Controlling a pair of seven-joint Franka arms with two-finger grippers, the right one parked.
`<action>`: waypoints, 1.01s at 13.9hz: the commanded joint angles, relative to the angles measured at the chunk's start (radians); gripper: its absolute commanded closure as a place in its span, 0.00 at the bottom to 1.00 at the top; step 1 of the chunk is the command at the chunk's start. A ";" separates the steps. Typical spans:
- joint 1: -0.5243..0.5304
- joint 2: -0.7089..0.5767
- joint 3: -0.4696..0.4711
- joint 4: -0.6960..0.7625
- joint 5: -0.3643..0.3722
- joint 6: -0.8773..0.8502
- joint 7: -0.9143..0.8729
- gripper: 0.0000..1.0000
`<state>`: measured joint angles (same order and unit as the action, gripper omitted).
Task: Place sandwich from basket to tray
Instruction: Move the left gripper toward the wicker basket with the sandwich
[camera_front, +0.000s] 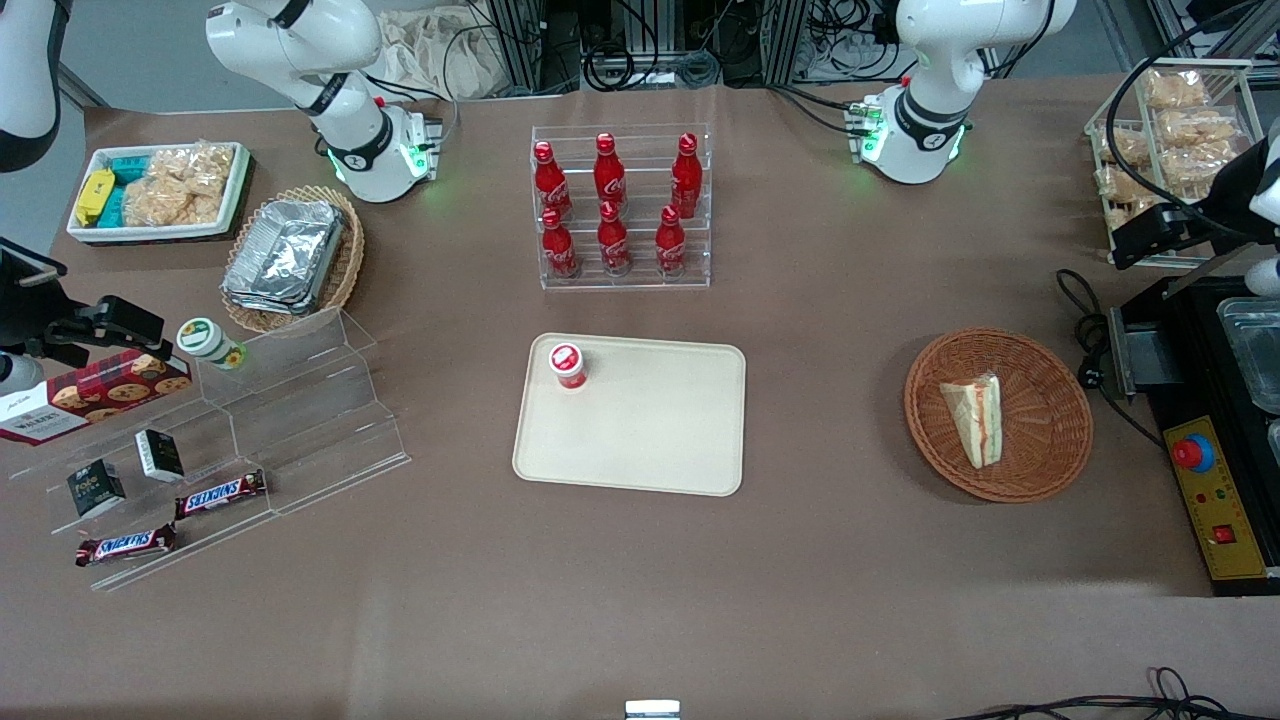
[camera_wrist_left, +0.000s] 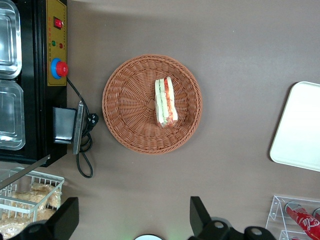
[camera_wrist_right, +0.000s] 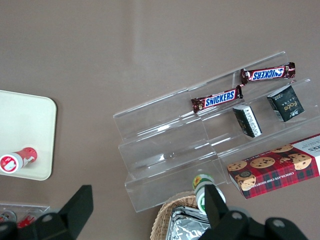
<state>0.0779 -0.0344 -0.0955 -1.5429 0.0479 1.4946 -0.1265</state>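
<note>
While the sandwich (camera_front: 975, 419) lies in the round brown basket (camera_front: 1050, 470) toward the working arm's end of the table, the left gripper (camera_wrist_left: 132, 220) hangs high over the bare tabletop, apart from the basket and touching nothing. Its two dark fingers (camera_wrist_left: 199, 214) stand spread wide with nothing between them. From the wrist camera, the basket (camera_wrist_left: 125, 120) sits ahead of the fingers with the sandwich (camera_wrist_left: 166, 101) a little off the basket's middle, on the side nearer the tray (camera_wrist_left: 300, 130). The wedge rests flat on the wicker, its striped filling edge facing up and its long axis running roughly in line with the camera's forward direction, so at right angles to the line from finger to finger.

In the front view the tray (camera_front: 640, 450) lies near the table's middle, well apart from the basket, with a small red-capped bottle (camera_front: 567, 365) standing in one corner and most of its surface bare. The arm itself is mostly out of the front view, raised at the table's edge. My judgement is that the gripper must travel forward over the basket, descend, and close across the wedge's short width.
</note>
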 joint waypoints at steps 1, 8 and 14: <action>-0.010 -0.019 0.008 -0.008 -0.014 -0.034 0.019 0.00; -0.004 0.033 0.011 -0.008 -0.019 -0.021 0.013 0.00; -0.017 0.139 0.004 -0.171 -0.019 0.270 -0.200 0.00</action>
<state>0.0696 0.1077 -0.0926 -1.6145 0.0422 1.6585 -0.2637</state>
